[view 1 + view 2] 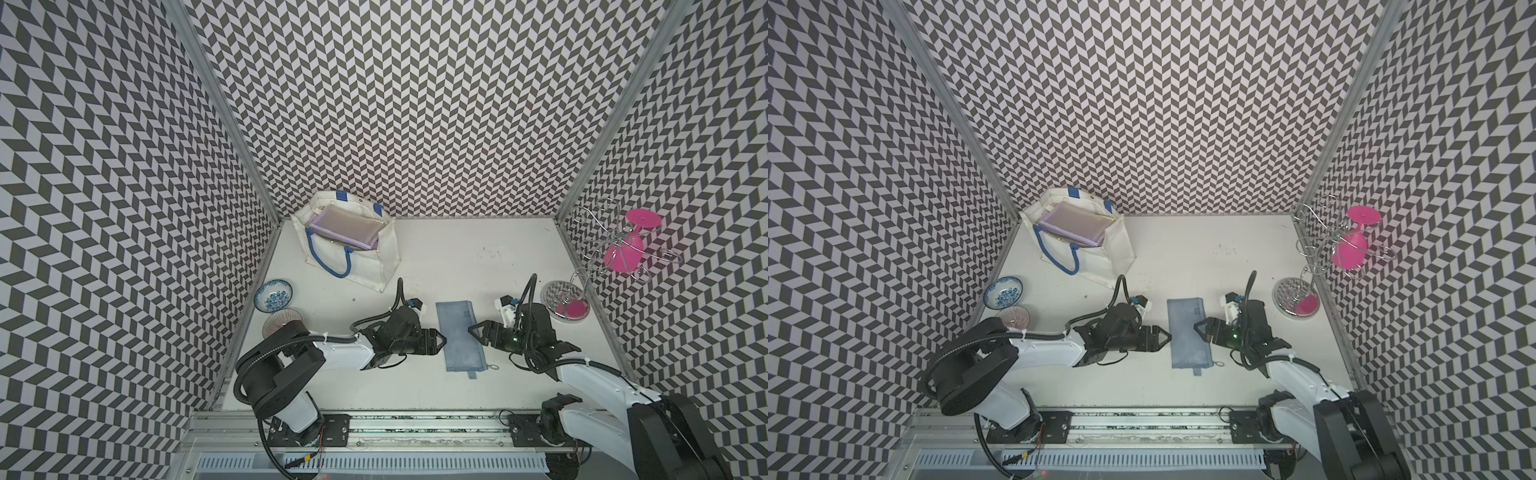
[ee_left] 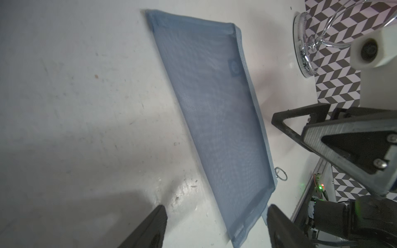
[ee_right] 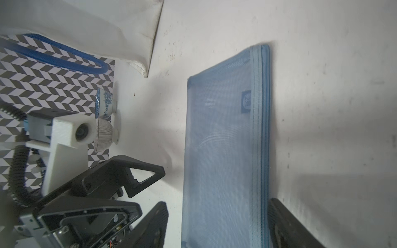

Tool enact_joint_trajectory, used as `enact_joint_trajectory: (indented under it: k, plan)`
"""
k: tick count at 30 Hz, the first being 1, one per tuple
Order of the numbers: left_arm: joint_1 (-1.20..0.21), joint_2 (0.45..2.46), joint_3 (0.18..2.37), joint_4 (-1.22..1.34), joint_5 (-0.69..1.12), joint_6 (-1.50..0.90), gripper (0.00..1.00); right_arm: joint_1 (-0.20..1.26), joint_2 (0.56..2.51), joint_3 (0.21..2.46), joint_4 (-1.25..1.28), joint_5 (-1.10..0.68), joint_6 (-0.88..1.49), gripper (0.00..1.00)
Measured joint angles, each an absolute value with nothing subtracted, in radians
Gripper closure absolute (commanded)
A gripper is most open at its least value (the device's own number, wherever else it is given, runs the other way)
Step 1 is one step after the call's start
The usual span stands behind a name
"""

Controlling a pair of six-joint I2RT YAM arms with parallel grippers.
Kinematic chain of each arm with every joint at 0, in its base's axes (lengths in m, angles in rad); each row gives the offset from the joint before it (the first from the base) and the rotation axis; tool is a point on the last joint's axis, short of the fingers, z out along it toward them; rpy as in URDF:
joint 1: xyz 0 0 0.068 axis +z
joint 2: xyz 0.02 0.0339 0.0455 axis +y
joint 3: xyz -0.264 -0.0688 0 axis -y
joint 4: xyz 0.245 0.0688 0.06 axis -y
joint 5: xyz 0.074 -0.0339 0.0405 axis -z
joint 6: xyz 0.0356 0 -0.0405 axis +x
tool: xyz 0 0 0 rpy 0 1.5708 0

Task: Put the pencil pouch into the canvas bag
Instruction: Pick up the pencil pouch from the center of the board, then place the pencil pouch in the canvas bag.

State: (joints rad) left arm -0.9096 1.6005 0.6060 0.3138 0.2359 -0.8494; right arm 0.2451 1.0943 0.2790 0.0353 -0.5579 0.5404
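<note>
Left gripper (image 1: 443, 341) and right gripper (image 1: 471, 330) are facing each other across the blue mesh pencil pouch (image 1: 459, 332), one at each long edge, both with jaws spread wide and gripping nothing. That pouch is lying flat on the table (image 1: 457, 257), with the canvas bag (image 1: 374, 266) standing beyond its far end, toward the left arm's side. Being thin, light and floppy, it is probably going to sag, so pinching its stiffer zipper edge, on the right gripper's side, is looking safest.

Both top views: bright, even light, walls (image 1: 415, 104) bowed at the edges. My wrist views run dimmer; soft shadows cross the table (image 2: 64, 85) (one glare patch), and the pencil pouch (image 3: 225, 150) shows its weave.
</note>
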Motion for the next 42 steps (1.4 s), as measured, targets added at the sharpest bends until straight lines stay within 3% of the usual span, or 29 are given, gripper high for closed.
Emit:
enact_joint_trajectory:
  k: [11,17,33,36,42]
  plan:
    - [-0.909,1.738,0.667,0.440,0.235,-0.926,0.32,0.245,1.227,0.276,0.162,-0.600,0.561,0.29]
    - [-0.903,1.810,0.685,0.538,0.263,-0.967,0.46,0.250,1.241,0.242,0.239,-0.627,0.582,0.33]
    - [-0.876,1.863,0.675,0.643,0.313,-1.046,1.00,0.260,1.185,0.151,0.329,-0.665,0.612,0.42]
    - [-0.876,1.864,0.672,0.650,0.323,-1.050,1.00,0.260,1.183,0.151,0.344,-0.672,0.612,0.40]
    - [-0.881,1.738,0.637,0.555,0.292,-1.012,1.00,0.260,1.101,0.166,0.296,-0.667,0.591,0.25]
